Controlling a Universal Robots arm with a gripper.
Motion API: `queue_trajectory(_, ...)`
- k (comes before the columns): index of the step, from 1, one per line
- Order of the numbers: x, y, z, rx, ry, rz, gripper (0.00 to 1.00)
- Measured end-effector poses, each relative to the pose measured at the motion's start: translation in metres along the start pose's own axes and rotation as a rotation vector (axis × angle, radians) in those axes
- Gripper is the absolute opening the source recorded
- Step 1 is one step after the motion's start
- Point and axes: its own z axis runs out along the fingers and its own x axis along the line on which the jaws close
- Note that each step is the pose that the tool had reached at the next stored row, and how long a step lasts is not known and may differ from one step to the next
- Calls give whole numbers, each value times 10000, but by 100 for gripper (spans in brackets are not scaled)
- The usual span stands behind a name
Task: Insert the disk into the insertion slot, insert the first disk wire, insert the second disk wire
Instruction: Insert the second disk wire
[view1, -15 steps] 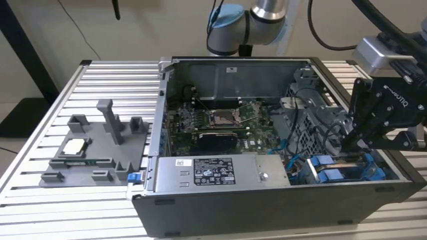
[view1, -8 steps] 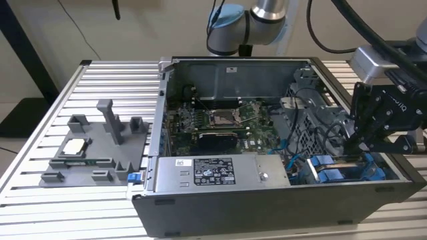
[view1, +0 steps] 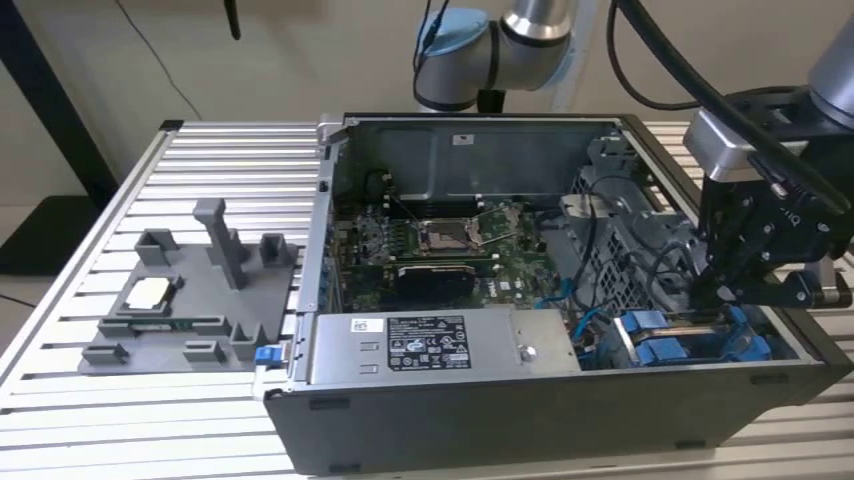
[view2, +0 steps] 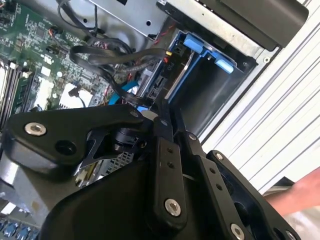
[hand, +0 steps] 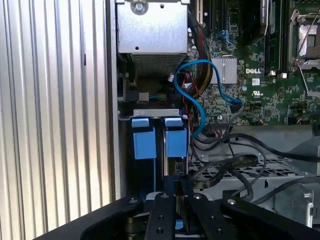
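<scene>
The disk (hand: 176, 165) stands edge-on in the insertion slot (hand: 145, 142), between the bay's bright blue tabs, at the case's near corner on the exterior view's right (view1: 654, 345). Its connector end (view2: 159, 82) faces up out of the bay. My gripper (view1: 705, 300) reaches down into the case, shut, with its tips (view2: 165, 107) right at that end of the disk (view1: 683, 322). What is pinched between the tips is hidden. Loose black disk wires (view2: 115, 55) arch beside the bay, close to the gripper (hand: 178, 182), and run across the metal cage (hand: 225, 165).
The open computer case holds a motherboard (view1: 441, 240), a white-labelled grey power supply box (view1: 441, 345) and a blue cable (hand: 200, 70). A grey fixture tray (view1: 187, 300) lies on the slatted table on the exterior view's left. A person's hand (view2: 300, 192) shows beside the case.
</scene>
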Motion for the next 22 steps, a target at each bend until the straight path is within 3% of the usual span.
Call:
queue_trajectory(11, -1, 1, 3, 39, -4, -4, 16)
queue_trajectory(22, -75, 60, 94, 555, -34, -41, 16)
